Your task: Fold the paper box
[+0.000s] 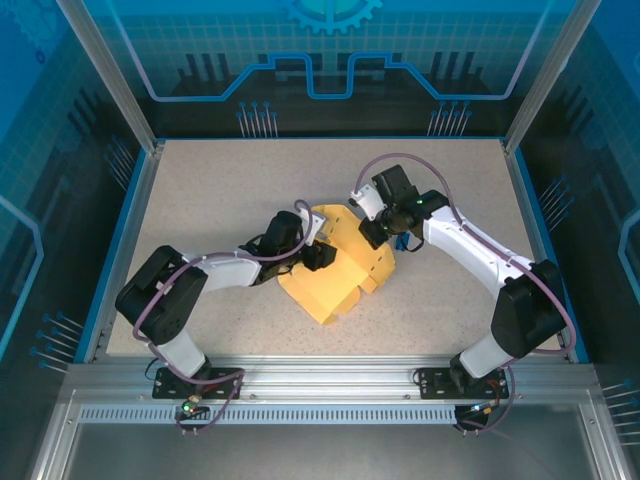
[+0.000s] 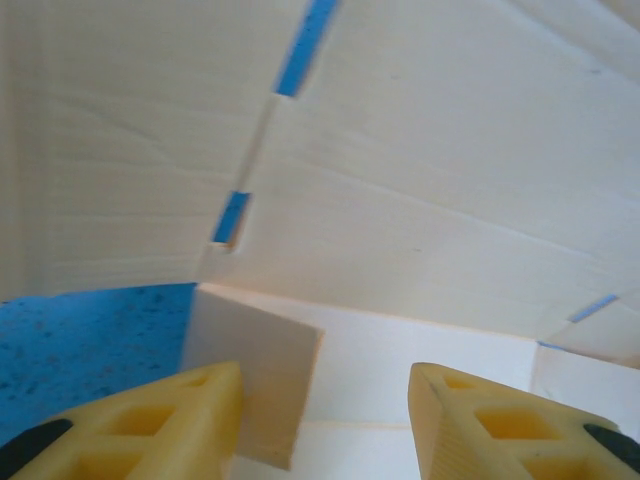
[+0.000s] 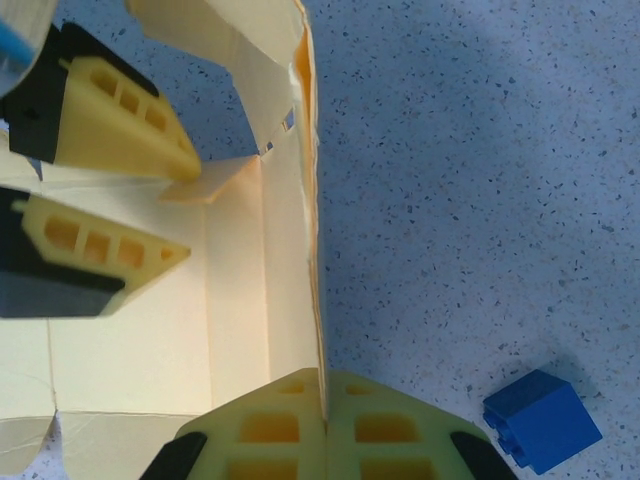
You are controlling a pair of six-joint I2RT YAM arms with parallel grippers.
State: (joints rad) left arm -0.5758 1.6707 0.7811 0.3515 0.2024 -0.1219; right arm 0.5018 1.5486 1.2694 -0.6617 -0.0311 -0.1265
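Right tool [image 3: 325, 398] pinches the paper box [image 3: 240, 320] wall. My left tool [image 2: 325, 388], spread, has one fingertip by the inner flap [image 2: 265, 385].

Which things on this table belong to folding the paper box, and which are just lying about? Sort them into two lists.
Belongs to the job:
- paper box, partly folded
- right gripper, shut on one box wall
- left gripper, open, with nothing between its fingers

Lying about:
- small blue block, on the table, apart from the box
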